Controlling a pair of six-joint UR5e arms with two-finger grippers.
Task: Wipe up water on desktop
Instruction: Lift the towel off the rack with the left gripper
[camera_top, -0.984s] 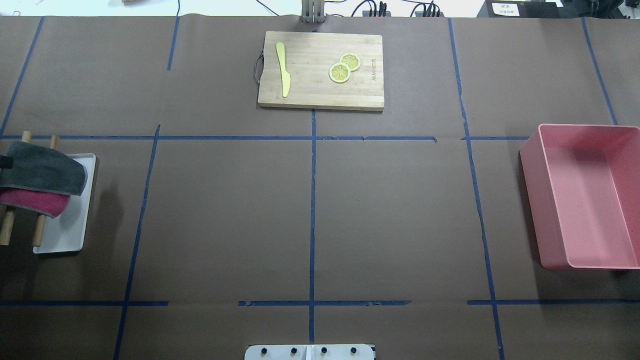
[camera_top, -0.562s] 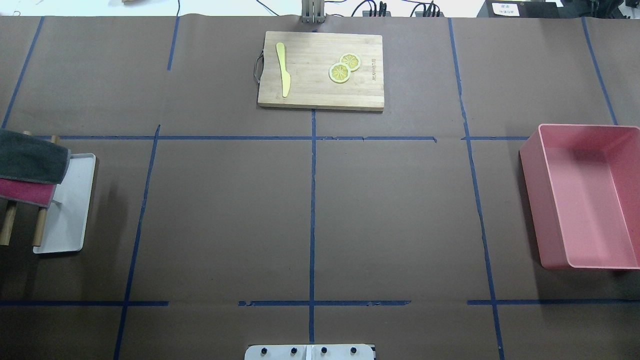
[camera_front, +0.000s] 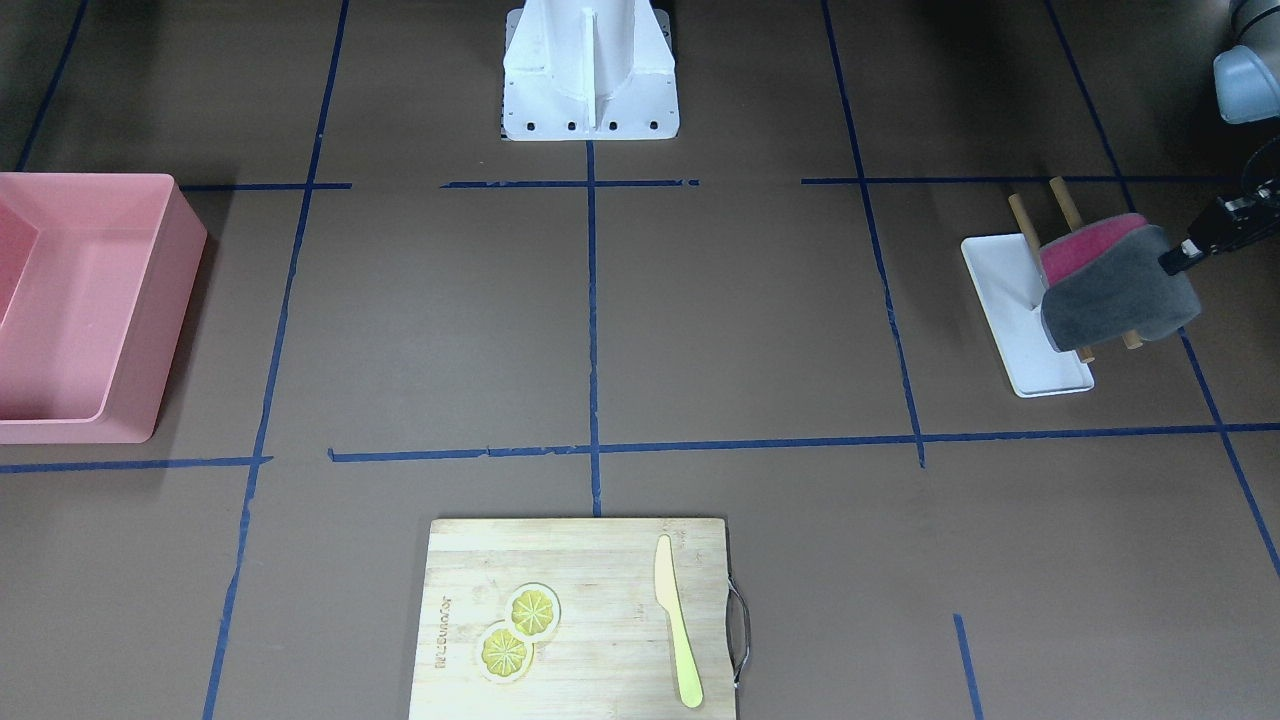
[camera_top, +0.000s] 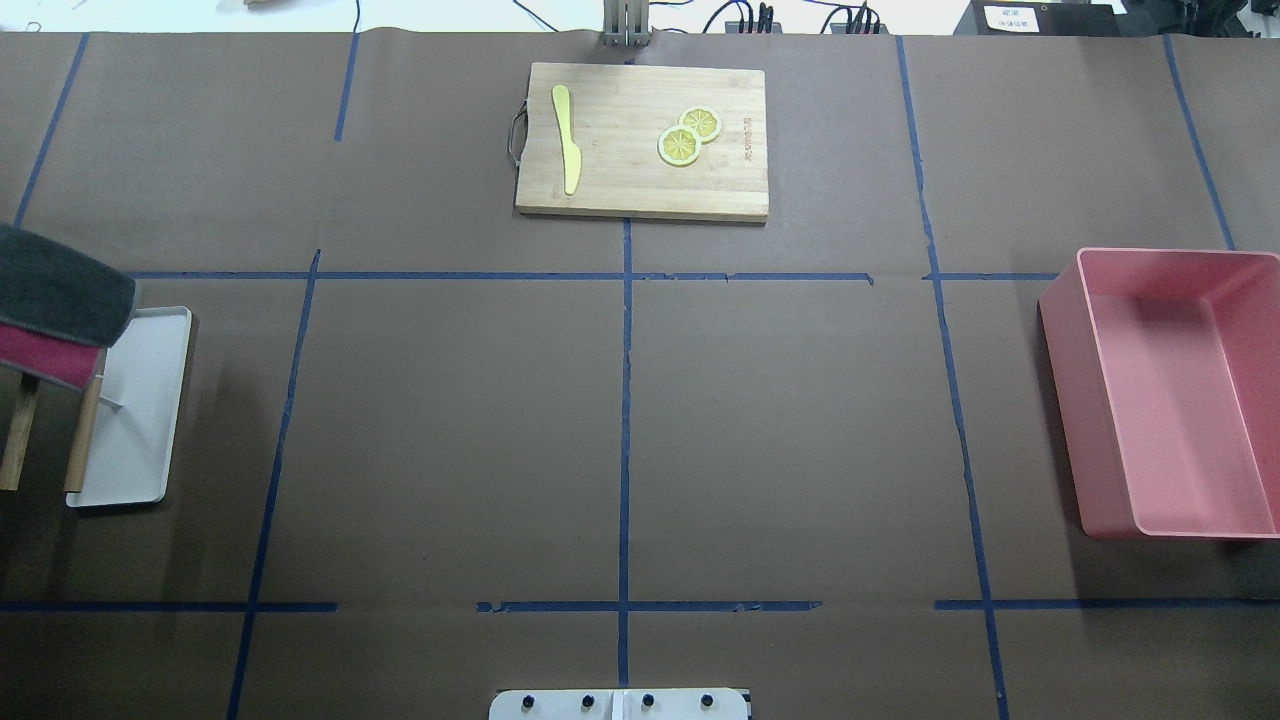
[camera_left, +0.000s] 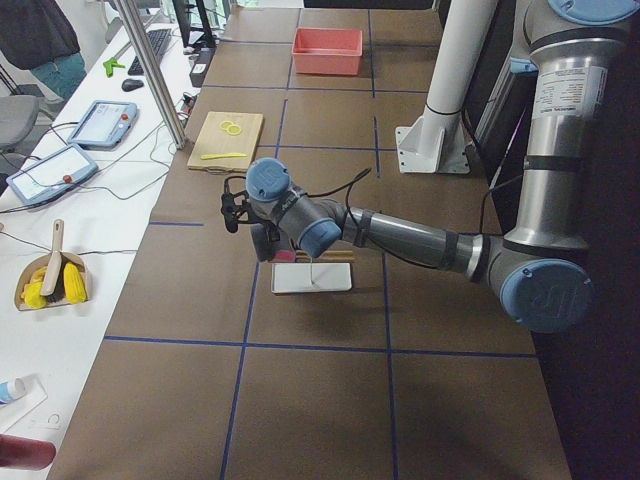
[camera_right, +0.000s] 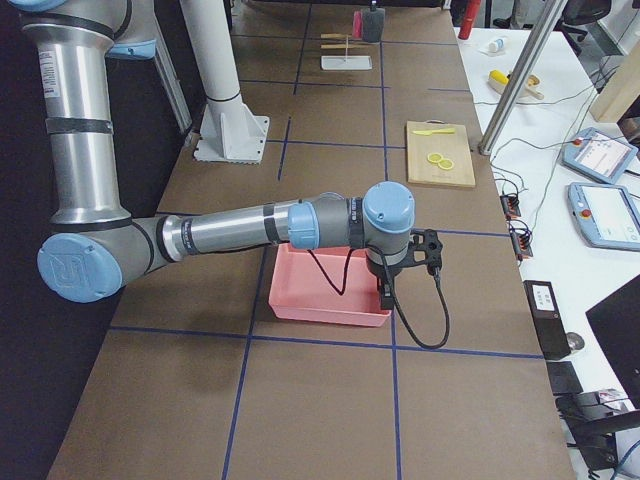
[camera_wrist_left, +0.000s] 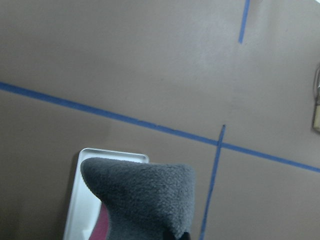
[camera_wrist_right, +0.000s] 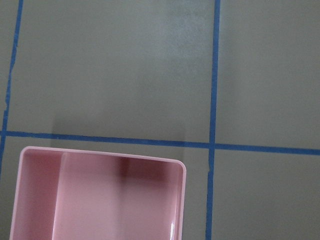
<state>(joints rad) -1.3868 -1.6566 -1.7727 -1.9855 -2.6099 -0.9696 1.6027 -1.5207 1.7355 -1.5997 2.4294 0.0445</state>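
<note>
Front-facing: left claw (camera_front: 1172, 262) is pinching a fuzzy grey-and-pink cloth (camera_front: 1115, 295) above a white rectangular tray (camera_front: 1005, 290).
Overhead: matte dark-brown worktop (camera_top: 450, 430), blue-taped into rectangles, is lying beneath everything.
Right side: right claw (camera_right: 386, 295) is hovering over a pink plastic bin (camera_right: 310, 295); it is open and gripping nothing.

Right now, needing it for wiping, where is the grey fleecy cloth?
The grey fleecy cloth hangs at the front-facing view's right, held by the left tool over the white rectangular tray.
</note>
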